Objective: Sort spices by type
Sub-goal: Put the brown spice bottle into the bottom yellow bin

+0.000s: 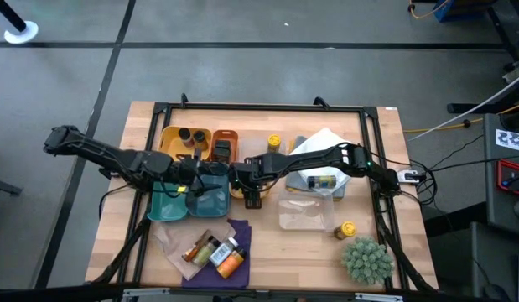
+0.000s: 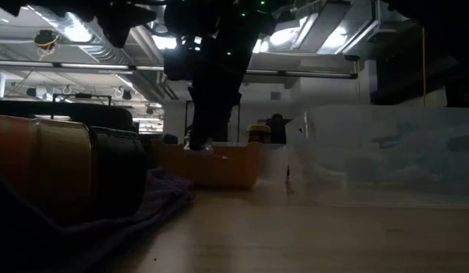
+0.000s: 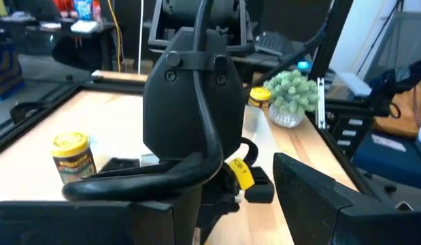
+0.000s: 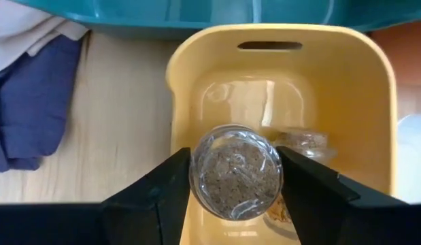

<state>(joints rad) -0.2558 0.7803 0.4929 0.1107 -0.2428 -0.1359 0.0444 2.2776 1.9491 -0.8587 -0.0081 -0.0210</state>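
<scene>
My right gripper (image 1: 242, 178) reaches to the table's middle and is shut on a clear spice jar (image 4: 235, 178) with greyish-brown contents. The jar hangs over a small yellow tray (image 4: 278, 68), and a second jar (image 4: 304, 141) lies in that tray beside it. My left gripper (image 1: 196, 183) hovers over the teal trays (image 1: 168, 205), close to the right wrist. Several more spices (image 1: 213, 250) lie on a purple cloth (image 1: 239, 228) at the front. A yellow-capped jar (image 1: 274, 143) stands at the back and another (image 1: 347, 229) at the front right.
At the back left are a yellow tray (image 1: 168, 143) holding two dark-capped jars and an orange tray (image 1: 225, 134). Clear trays (image 1: 308, 214) and a white cloth (image 1: 324, 144) lie under the right arm. A spiky green plant (image 1: 366, 258) stands at the front right corner.
</scene>
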